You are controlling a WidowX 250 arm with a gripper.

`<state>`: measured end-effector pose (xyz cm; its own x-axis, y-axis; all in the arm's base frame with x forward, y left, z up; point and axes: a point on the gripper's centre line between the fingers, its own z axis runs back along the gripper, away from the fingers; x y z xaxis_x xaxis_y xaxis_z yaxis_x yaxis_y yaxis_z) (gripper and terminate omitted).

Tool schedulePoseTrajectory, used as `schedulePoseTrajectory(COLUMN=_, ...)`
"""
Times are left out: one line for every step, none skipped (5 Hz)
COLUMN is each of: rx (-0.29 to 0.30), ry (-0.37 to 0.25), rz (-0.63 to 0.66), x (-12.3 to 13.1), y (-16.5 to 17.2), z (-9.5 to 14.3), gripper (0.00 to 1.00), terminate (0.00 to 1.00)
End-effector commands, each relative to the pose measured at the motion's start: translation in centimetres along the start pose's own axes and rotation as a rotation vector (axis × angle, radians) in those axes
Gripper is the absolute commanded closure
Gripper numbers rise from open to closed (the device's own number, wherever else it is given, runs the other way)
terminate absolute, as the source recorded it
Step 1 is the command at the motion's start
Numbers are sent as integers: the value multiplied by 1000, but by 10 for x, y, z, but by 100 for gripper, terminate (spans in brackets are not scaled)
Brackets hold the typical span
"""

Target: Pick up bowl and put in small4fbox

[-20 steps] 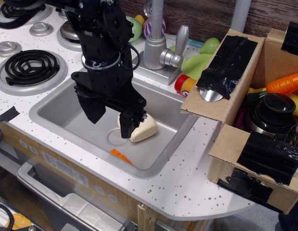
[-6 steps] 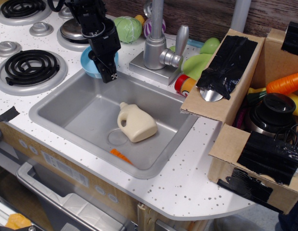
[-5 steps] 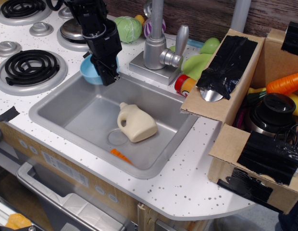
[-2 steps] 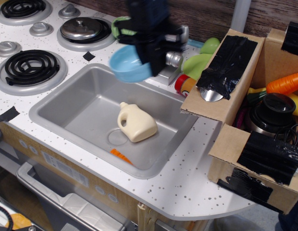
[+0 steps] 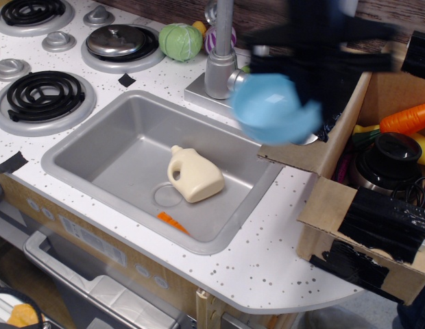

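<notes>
The bowl has swung from above the sink to the box edge, clamped in the blurred pincer; it should clear the flap before release.

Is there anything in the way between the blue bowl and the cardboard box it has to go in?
Only the box's own near wall. The bowl hangs in the air, carried by the blurred gripper, right beside the taped wall of the cardboard box. Toys such as the carrot already lie inside.
</notes>
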<state>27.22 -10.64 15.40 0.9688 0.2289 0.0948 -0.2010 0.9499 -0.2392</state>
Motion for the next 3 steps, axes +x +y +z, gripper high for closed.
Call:
schedulePoseTrajectory(rx=-147, ry=-140, rz=104, x=26, y=-61, z=26, gripper=100, terminate=0)
schedulePoseTrajectory(rx=-263, ry=-189, rz=120, x=37, y=-75, z=25, gripper=0, terminate=0)
schedulePoseTrajectory(rx=-263, ry=-189, rz=120, x=37, y=-75, z=25, gripper=0, terminate=100)
